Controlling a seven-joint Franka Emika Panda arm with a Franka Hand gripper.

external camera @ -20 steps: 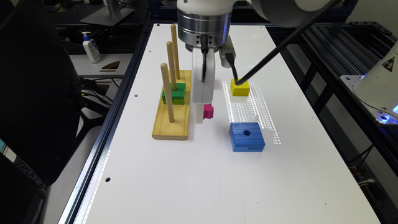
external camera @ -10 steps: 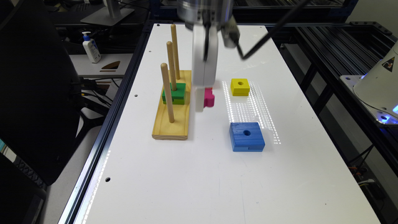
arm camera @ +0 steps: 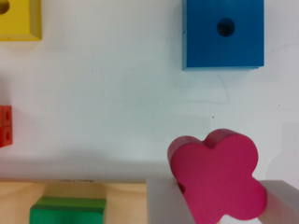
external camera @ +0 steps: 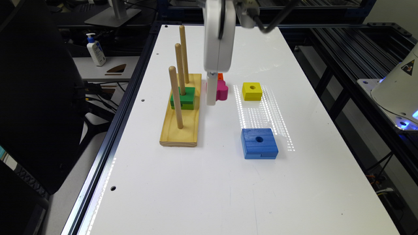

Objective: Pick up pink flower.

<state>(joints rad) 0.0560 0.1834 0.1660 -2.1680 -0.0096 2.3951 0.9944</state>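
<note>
Wrist view: pincer clamped on pink flower, now higher off the table than before.

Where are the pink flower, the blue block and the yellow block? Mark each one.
pink flower (arm camera: 219, 179), wrist view, middle of its flat top.
blue block (external camera: 259, 142), exterior view, top face below its hole.
yellow block (external camera: 251, 90), exterior view, top face beside its hole.

pink flower: smooth matt paint | peg base: bare wood | table: glossy white
</note>
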